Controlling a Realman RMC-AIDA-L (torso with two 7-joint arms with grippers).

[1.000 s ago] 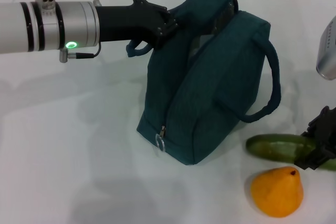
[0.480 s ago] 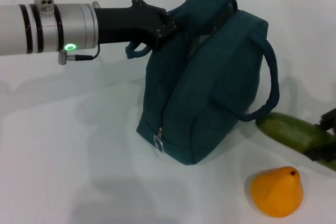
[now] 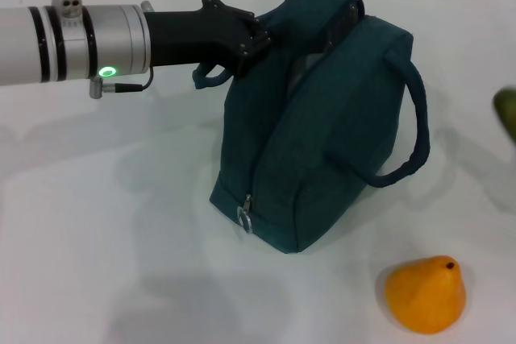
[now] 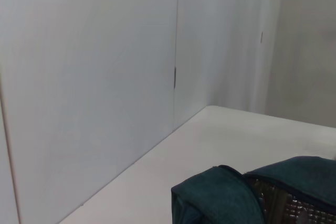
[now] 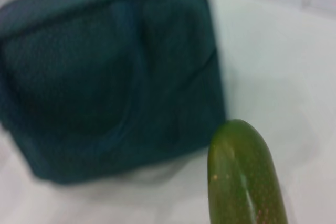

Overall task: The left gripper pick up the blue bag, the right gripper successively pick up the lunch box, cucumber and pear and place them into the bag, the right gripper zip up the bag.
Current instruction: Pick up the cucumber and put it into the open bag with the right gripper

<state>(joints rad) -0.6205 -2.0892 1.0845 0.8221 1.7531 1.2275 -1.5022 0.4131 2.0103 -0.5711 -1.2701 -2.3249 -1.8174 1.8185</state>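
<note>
Cucumber [image 5: 245,174] airborne beside blue bag [image 3: 322,126], presumably in unseen right gripper. Left gripper [image 3: 250,38] clamps the bag's top edge. Advice: enter the mouth end-first, clearing the handle. Pear [image 3: 425,294] waits on table.

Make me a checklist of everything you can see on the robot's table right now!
Surface: white table.
Bag: stands on the table, top edge held up, zip pull low at the front.
Cucumber: off the table, only its tip shows at the head view's right edge.
Pear: on the table, in front of the bag to its right.
Lunch box: not visible.
Clutter: nothing seen.
Left gripper: shut on the bag's top.
Right gripper: not in view.
Cables: short black lead under the left wrist.
Surroundings: plain white walls.
</note>
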